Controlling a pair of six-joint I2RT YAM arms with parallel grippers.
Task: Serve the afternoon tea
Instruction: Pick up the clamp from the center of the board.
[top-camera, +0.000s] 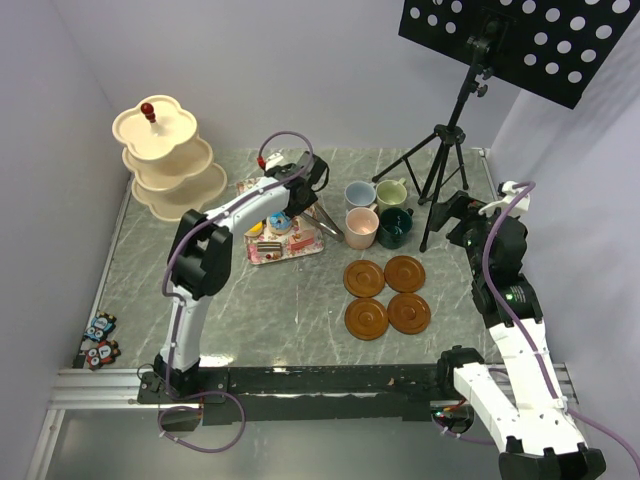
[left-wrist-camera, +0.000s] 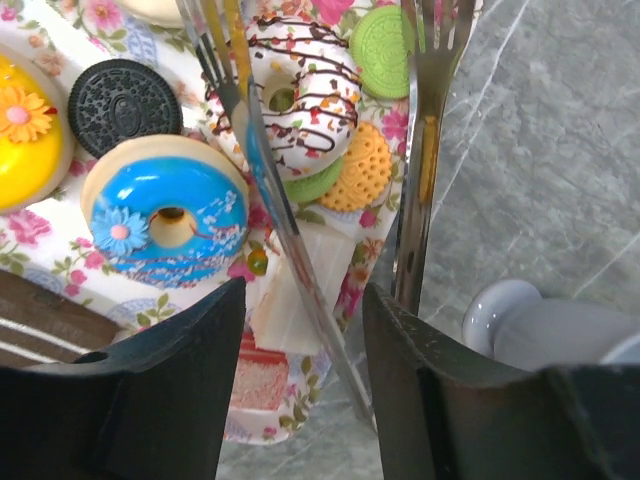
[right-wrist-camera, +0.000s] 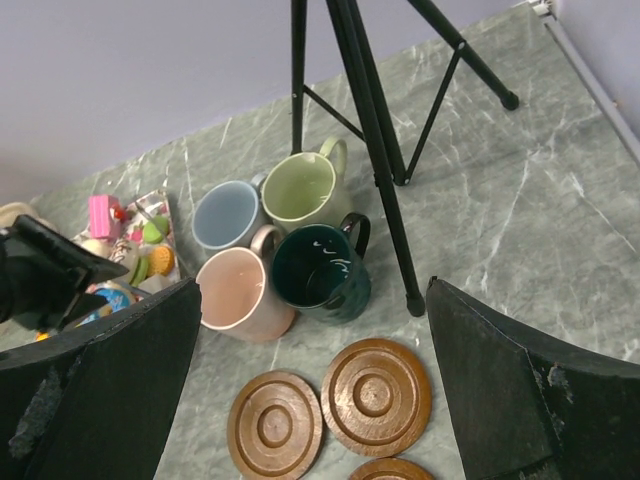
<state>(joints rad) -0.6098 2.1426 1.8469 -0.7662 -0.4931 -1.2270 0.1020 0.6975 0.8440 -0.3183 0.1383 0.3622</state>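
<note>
Under the left end effector (left-wrist-camera: 303, 300), toy cakes (left-wrist-camera: 165, 225) lie on the tray (left-wrist-camera: 35, 228). It stands half-closed around the tongs (left-wrist-camera: 262, 170), perhaps not yet pinching. The step is taking the tongs; next comes a firm squeeze, then a lift. The right end effector (right-wrist-camera: 312, 290) gapes wide to the right of the mugs (right-wrist-camera: 300, 190).

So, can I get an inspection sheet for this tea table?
Surface: grey marbled table, no spills seen.
Job's things: cream three-tier stand far left, tiers look bare; four mugs clustered; four brown saucers unloaded; toy cakes on the floral tray.
Clutter: metal tongs at the tray's edge; small figures at the left edge.
End effectors: left end effector, jaws apart over the tongs; right end effector open, empty, facing the mugs.
Cables: purple cables looping along both arms.
Surroundings: black tripod beside the mugs; dotted black board; plain walls.
</note>
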